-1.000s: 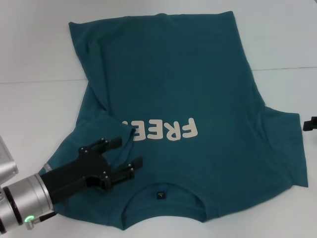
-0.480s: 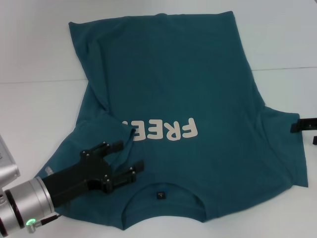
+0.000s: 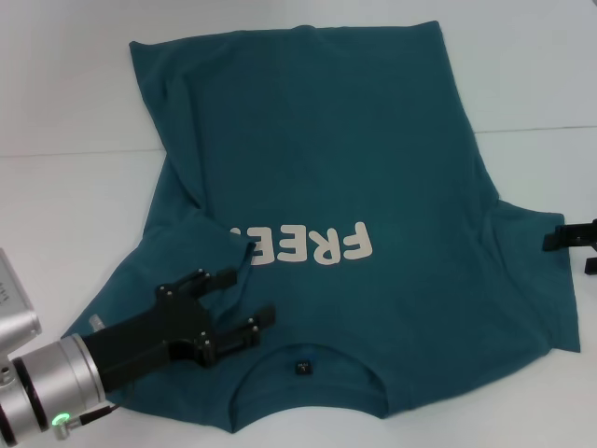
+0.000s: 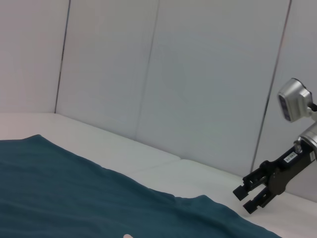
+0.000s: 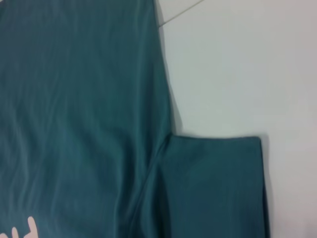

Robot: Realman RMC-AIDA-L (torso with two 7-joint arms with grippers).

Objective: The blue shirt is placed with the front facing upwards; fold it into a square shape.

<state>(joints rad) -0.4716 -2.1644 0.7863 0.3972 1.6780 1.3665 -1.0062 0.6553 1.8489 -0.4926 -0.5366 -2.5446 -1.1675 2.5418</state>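
The left gripper (image 3: 241, 299) hovers with fingers spread over the folded-in left sleeve of the blue shirt (image 3: 373, 168), which lies chest-up on the white table (image 3: 56, 103). Just beyond its tips sit the "FREE!" letters (image 3: 312, 245); beside them, the neck label (image 3: 301, 367). Far across, the right gripper (image 4: 257, 191) waits, spread, at the right sleeve's edge. Risk, in my judgement: a pinch through doubled cloth could drag the crease askew.

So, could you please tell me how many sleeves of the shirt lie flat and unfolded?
1: the sleeve on the robot's right lies flat; the other sleeve is folded inward over the blue shirt.
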